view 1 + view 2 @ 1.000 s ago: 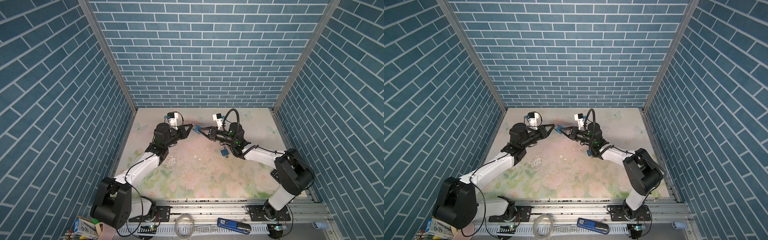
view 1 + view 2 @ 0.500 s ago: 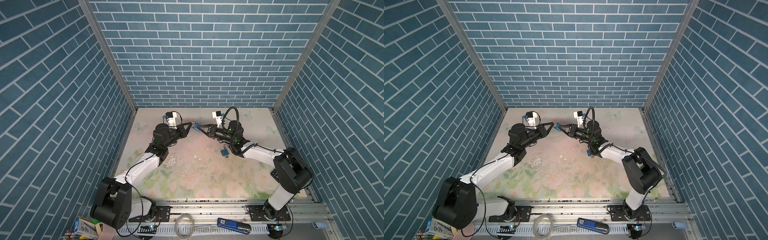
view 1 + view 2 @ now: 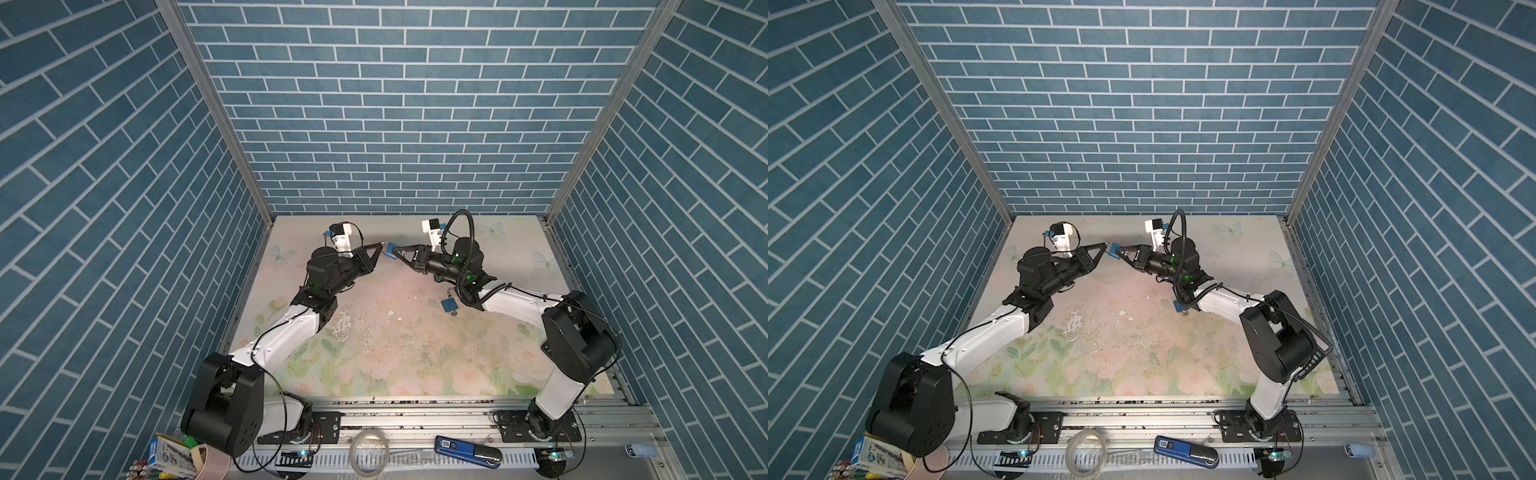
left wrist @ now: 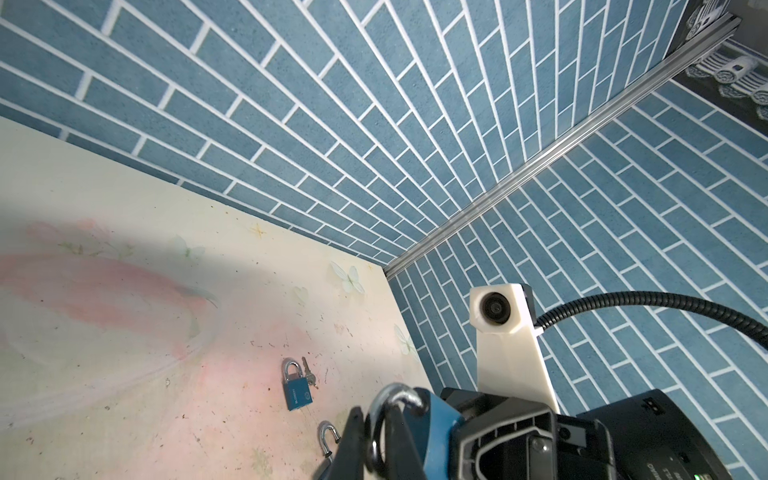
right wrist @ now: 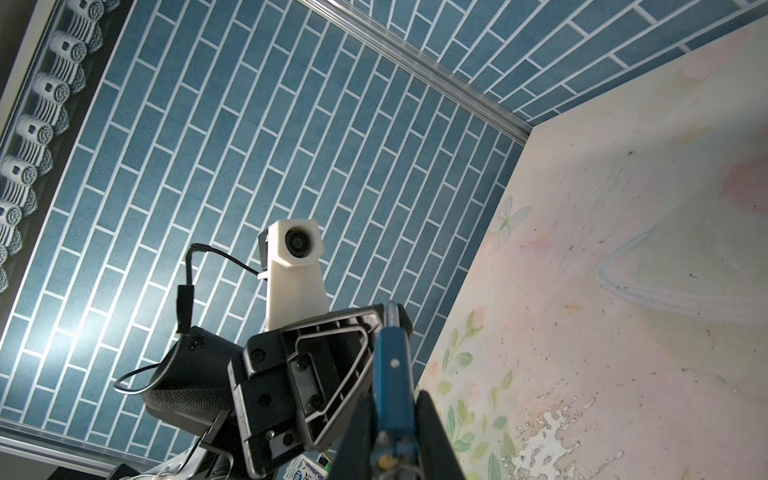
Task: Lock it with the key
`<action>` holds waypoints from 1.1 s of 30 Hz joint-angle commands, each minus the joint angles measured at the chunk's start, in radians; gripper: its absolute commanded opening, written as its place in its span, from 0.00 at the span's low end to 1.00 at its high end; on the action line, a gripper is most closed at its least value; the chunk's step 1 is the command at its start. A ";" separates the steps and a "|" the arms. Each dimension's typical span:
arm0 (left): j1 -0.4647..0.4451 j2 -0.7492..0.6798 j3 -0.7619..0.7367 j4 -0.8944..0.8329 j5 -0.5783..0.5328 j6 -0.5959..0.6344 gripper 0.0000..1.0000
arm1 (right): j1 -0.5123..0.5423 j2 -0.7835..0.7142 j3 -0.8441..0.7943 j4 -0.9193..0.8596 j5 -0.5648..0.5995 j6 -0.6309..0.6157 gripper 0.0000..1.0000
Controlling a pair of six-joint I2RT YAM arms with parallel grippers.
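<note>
Hanging above the floral-printed worktop [image 3: 374, 345], the small blue metal padlock [image 3: 390, 250] is bridged between 2 end effectors. A skewed push or twist could slip its thin steel shackle [image 4: 401, 392] free and drop it. The left end effector [image 4: 376, 419] is pinched shut on the shackle; the right end effector [image 5: 392, 399] narrowly clamps the blue body.

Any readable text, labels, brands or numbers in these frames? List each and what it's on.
Nothing can be read.
Padlock on table: white print on the body, too small.
Box at front left: print blurred.
Blue device on the front rail: white label, unreadable.
Held padlock: no print in view.
</note>
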 commanded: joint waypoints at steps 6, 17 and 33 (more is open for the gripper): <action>-0.046 0.006 0.033 -0.120 0.354 0.031 0.11 | 0.038 -0.069 -0.001 0.049 0.065 -0.050 0.00; -0.024 0.025 0.041 -0.092 0.372 0.016 0.30 | 0.035 -0.093 -0.035 0.054 0.047 -0.049 0.00; 0.046 0.034 0.051 -0.049 0.378 -0.029 0.31 | 0.032 -0.120 -0.061 0.034 0.009 -0.053 0.00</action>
